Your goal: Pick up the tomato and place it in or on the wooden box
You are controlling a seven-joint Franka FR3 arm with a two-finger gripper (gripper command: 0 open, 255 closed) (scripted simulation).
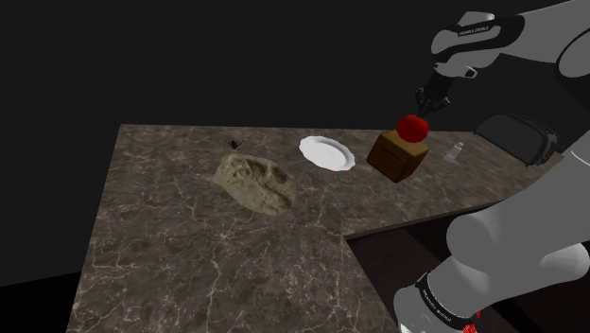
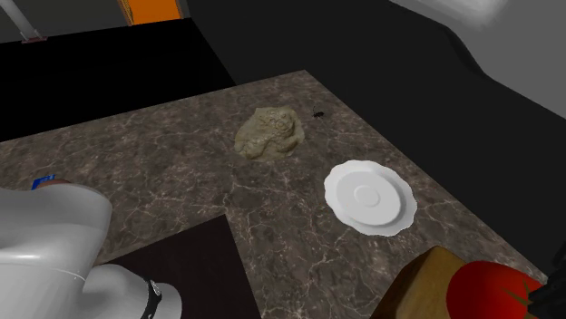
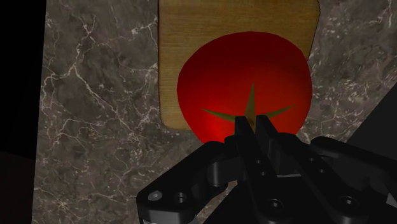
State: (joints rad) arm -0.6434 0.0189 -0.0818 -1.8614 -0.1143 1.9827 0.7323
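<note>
We see the pincer (image 3: pixel 254 127) with its two black fingers pressed together, clasping nothing. It hangs just over the top of the tomato (image 3: pixel 235 76), by the green stem; we cannot tell whether they touch. The red tomato sits on the wooden box (image 1: pixel 397 156), which stands near the tabletop's (image 1: pixel 189 236) far edge. A white plate (image 1: pixel 326 153) lies beside the box.
</note>
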